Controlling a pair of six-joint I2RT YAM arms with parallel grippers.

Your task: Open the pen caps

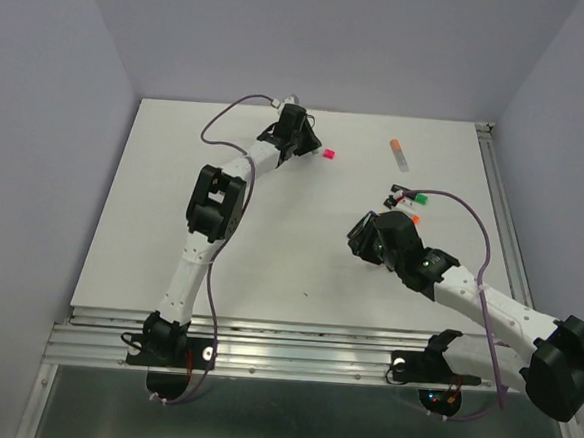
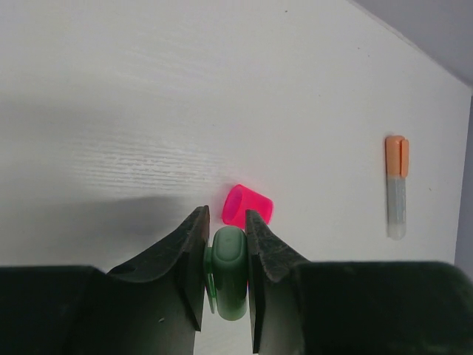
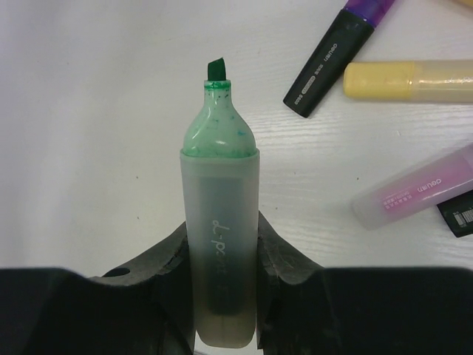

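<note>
left end effector (image 2: 225,216) grips 1 green cap (image 2: 229,275) | right end effector (image 3: 220,233) grips 1 green pen (image 3: 219,181)

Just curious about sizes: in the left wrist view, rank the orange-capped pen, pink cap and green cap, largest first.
1. Orange-capped pen: longest.
2. Green cap, unsure: it is nearest the camera, in the left gripper.
3. Pink cap.

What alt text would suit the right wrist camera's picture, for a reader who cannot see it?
The right pincer grips an uncapped green highlighter by its frosted barrel, chisel tip pointing away over a white table. To the right lie a black pen with a purple end, a yellow pen and a pink pen.
</note>
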